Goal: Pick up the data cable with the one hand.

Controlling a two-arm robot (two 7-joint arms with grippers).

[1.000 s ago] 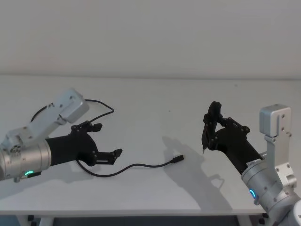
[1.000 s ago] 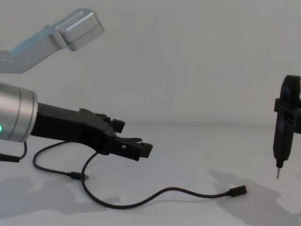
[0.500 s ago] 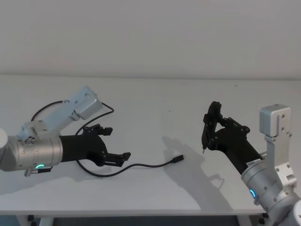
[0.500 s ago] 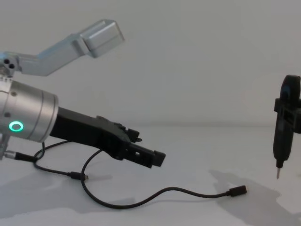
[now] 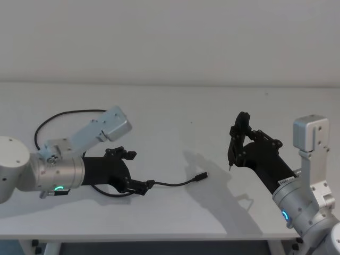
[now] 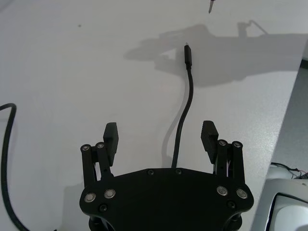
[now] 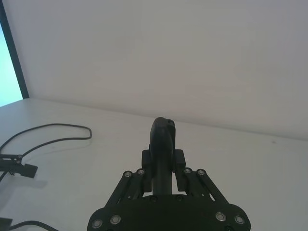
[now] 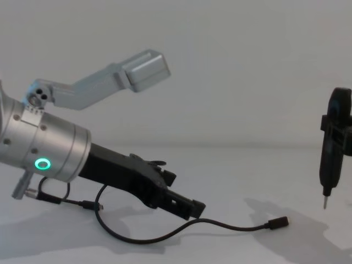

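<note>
Head view: the left pincer (image 5: 141, 170) hangs low over the tabletop (image 5: 175, 111) near its front edge, left of the middle. Its fingers are spread wide, one on each side of the data cable (image 5: 175, 184). The cable lies flat, its plug (image 5: 200, 177) pointing toward the middle of the tabletop. The rest of it loops back toward the left edge behind the silver wrist. The right pincer (image 5: 245, 144) is raised over the right part of the tabletop, closed around a narrow black tool (image 5: 232, 154) whose tip points down, well apart from the plug.

Left wrist view: the left pincer (image 6: 160, 132) is wide open, and the data cable (image 6: 189, 91) runs out between its fingers (image 6: 110, 137), nearer to one finger than the other and touching neither. The plug (image 6: 187, 50) lies beyond, on bare tabletop.

Right wrist view: the right pincer (image 7: 162, 162) clamps the tool (image 7: 163, 130) upright between its fingers. A loop of the data cable (image 7: 62, 126) lies farther off on the tabletop.

Chest view: the left pincer (image 8: 184, 193) slopes down, its lower finger just above the data cable (image 8: 231, 225). The plug (image 8: 278, 222) rests on the tabletop between it and the tool (image 8: 330, 159), which hangs clear of the surface.
</note>
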